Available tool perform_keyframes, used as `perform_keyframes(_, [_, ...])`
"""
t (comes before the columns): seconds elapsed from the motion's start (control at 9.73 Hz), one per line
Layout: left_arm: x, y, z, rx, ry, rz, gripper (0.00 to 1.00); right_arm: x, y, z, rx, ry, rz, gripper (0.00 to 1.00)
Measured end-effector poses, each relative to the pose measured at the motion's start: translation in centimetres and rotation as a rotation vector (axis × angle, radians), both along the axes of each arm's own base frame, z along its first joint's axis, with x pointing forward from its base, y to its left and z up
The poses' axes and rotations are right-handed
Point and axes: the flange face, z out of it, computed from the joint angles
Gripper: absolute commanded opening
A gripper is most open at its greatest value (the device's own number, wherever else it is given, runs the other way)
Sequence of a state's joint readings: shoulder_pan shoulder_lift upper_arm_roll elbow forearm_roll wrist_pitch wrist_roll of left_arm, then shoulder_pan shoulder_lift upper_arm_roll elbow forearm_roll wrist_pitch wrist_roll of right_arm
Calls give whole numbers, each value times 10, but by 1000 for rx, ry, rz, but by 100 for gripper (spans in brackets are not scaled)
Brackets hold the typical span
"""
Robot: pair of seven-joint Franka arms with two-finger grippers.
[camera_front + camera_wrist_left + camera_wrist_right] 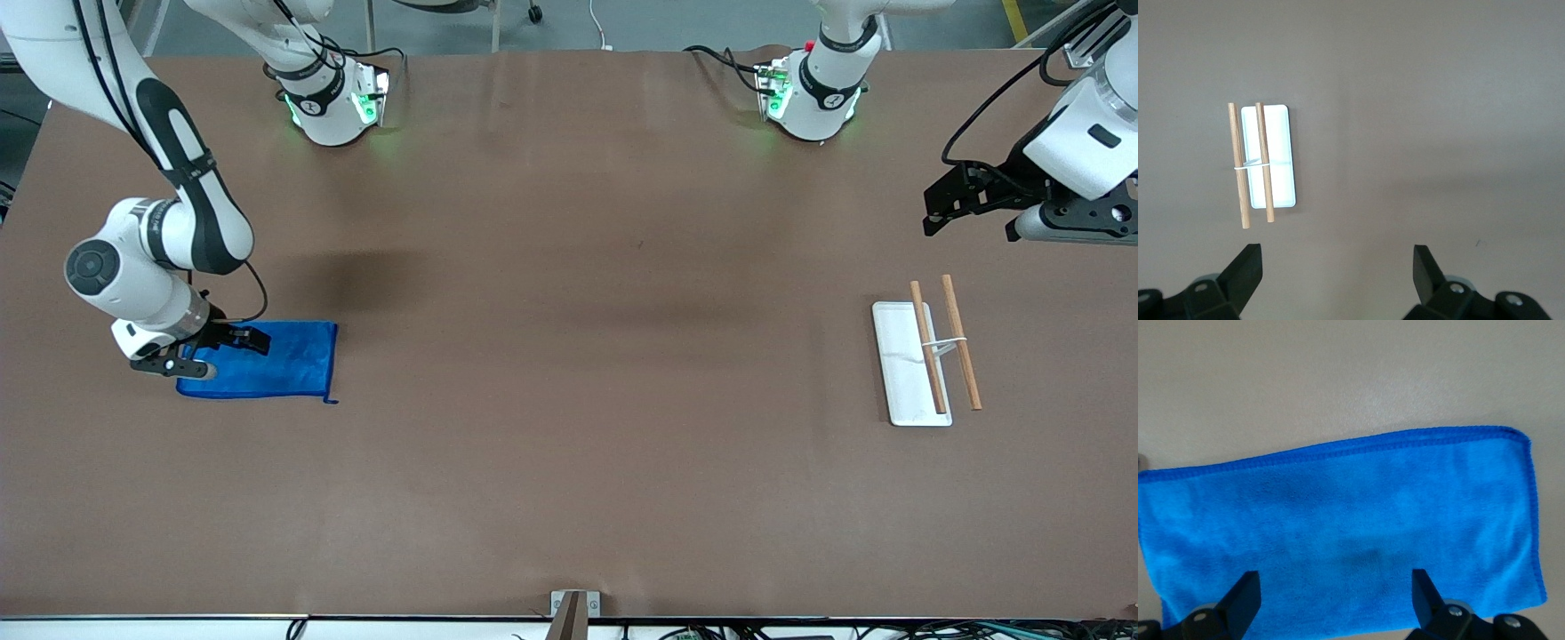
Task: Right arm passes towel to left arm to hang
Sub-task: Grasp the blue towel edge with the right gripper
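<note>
The towel (267, 362) lies flat near the right arm's table edge. The right gripper (216, 353) hangs over it, open, nothing grabbed yet. The left gripper (971, 206) waits open above the rack (900, 373).

The scene is lit evenly and brightly from above. Soft, diffuse shadows are cast on the brown table (569, 356), the darkest beside the towel (267, 360). Green glow is spread around both arm bases. In the right wrist view a faint dark patch is seen on the cloth, possibly a shadow. The white tray (1275, 157) appears slightly overexposed. Both wrist views are somewhat soft.
</note>
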State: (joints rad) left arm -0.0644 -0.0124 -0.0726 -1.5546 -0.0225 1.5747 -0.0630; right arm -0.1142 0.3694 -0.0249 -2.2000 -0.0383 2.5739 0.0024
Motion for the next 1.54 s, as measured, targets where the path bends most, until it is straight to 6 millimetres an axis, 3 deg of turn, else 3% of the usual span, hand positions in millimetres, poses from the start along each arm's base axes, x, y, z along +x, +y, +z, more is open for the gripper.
perform_keyframes(0.41, [1, 0, -1, 0, 2, 0, 99, -3, -10, -34, -2, -4, 50, 94])
perform_keyframes(0.72, [1, 0, -2, 0, 4, 0, 99, -6, -11, -43, 0, 10, 56, 45])
perform_keyframes(0.82, [2, 0, -3, 0, 4, 0, 99, -6, -10, -43, 1, 11, 57, 20])
perform_keyframes(0.92, [2, 0, -3, 0, 3, 0, 99, -5, -10, -42, 1, 8, 57, 2])
perform_keyframes(1.34, [2, 0, -3, 0, 3, 0, 99, -2, -2, -32, 19, 125, 67, 0])
perform_keyframes(1.54, [2, 0, -3, 0, 3, 0, 99, 15, 13, 17, 27, 209, 92, 0])
